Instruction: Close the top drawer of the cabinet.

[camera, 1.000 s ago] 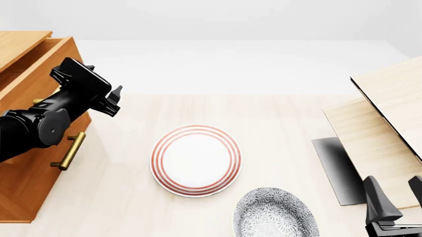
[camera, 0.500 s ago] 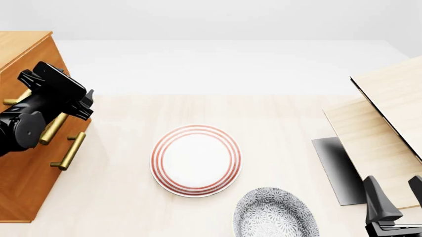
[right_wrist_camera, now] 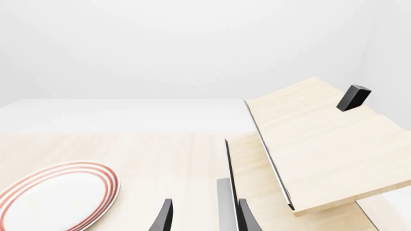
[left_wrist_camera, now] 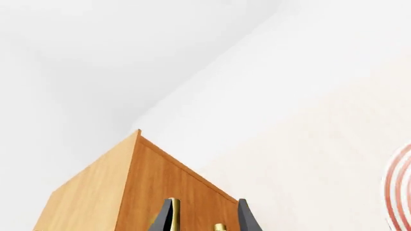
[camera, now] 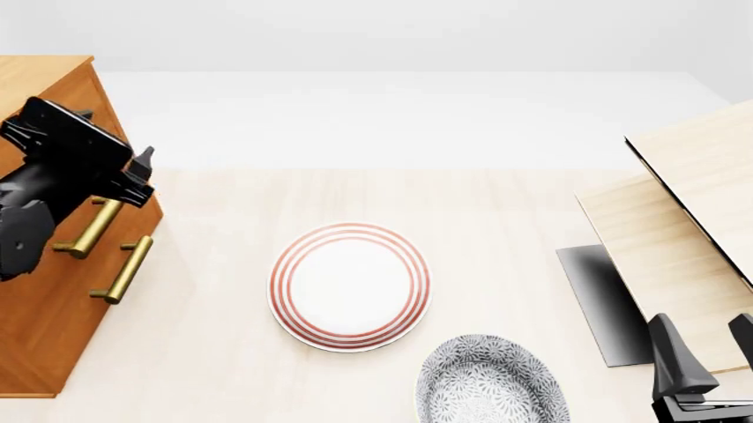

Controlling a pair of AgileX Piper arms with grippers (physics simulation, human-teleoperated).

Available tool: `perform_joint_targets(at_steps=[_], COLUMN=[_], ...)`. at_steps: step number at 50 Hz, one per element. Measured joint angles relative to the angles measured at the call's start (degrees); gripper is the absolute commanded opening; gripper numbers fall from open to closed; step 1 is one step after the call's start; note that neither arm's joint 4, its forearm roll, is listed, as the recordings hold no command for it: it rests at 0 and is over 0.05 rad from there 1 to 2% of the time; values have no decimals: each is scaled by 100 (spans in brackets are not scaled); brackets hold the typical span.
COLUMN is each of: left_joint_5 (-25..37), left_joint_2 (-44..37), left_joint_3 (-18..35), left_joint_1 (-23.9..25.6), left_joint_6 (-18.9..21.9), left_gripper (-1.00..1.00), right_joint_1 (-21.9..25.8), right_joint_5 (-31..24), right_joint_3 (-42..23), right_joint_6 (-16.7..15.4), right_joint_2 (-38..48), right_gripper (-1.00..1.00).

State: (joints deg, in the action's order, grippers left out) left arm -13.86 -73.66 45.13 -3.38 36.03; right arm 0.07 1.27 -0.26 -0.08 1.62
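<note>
The orange-brown cabinet (camera: pixel 41 344) stands at the table's left edge and also shows in the left wrist view (left_wrist_camera: pixel 160 178). Its top drawer (camera: pixel 106 95) sits flush in the cabinet front, with its brass bar handle (camera: pixel 90 229) showing above the lower drawer's handle (camera: pixel 123 270). My left gripper (camera: pixel 144 176) is open and empty, its tips against the drawer front near the far edge. In the left wrist view its fingers (left_wrist_camera: pixel 247 219) frame a piece of brass handle (left_wrist_camera: pixel 174 211). My right gripper (camera: pixel 707 351) is open and empty at the front right corner.
A red-striped white plate (camera: pixel 349 285) lies mid-table. A grey patterned dish (camera: pixel 492 381) sits near the front edge. A pale wood structure with a dark panel (camera: pixel 676 238) fills the right side, with a small black block (right_wrist_camera: pixel 353 97) on it.
The top drawer, open a second ago, has slid into the cabinet. My left gripper moved left with it, pushing on its front. The right arm has not moved.
</note>
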Motion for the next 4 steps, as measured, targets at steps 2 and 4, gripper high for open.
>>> perform_joint_targets(at_steps=[2,4], left_joint_5=[40,50], left_joint_2=[285,616], left_joint_3=[-143,-362], left_joint_1=[211,463], left_joint_6=[-260,-502], left_gripper=[100,100], right_joint_1=[0,0], right_joint_5=[0,0], right_joint_3=[-1,-1], right_joint_6=[1,-1], right_joint_2=[1,1], right_gripper=[100,100])
